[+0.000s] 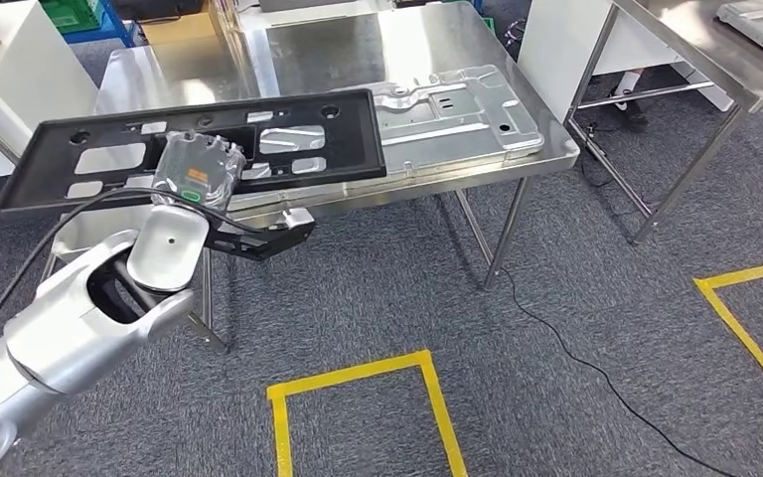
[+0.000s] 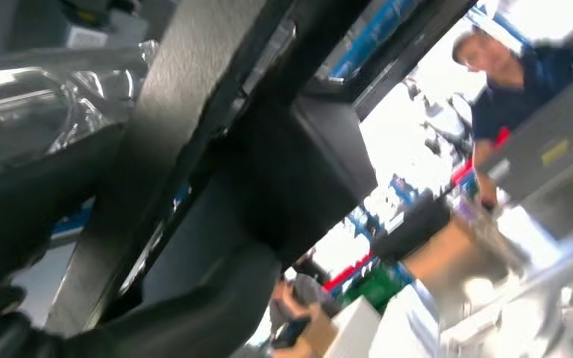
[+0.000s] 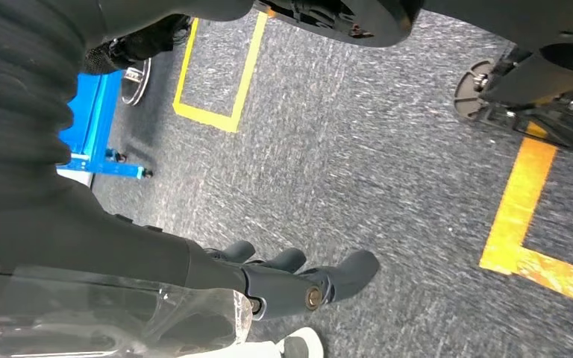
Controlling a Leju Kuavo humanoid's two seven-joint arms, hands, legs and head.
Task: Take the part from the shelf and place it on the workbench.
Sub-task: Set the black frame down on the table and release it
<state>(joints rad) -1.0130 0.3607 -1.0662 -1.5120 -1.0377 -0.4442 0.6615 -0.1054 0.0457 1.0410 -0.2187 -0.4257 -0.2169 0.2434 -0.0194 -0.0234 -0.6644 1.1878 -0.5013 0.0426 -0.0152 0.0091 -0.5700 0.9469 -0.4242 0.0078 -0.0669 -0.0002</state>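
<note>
Part (image 1: 199,144), a long black frame, is held by the left hand (image 1: 197,169) over the workbench's (image 1: 358,50) front edge. Right hand (image 3: 298,280) hangs empty, fingers loosely apart, above the carpet (image 3: 388,149).

part (image 1: 209,139): black | workbench (image 1: 358,50): silver steel | floor tape (image 1: 358,373): yellow | carpet (image 1: 576,258): grey, perhaps speckled

Matt black plastic part (image 1: 199,139), shiny brushed steel workbench (image 1: 338,50)

The robot's left hand (image 1: 197,171) is mostly tucked under the long black plastic frame with cut-out holes (image 1: 199,147), so I can't see its fingers gripping. Up close from the left wrist, that frame shows as black bars and openings. The silver metal workbench (image 1: 358,50) runs off the picture's top edge.
</note>
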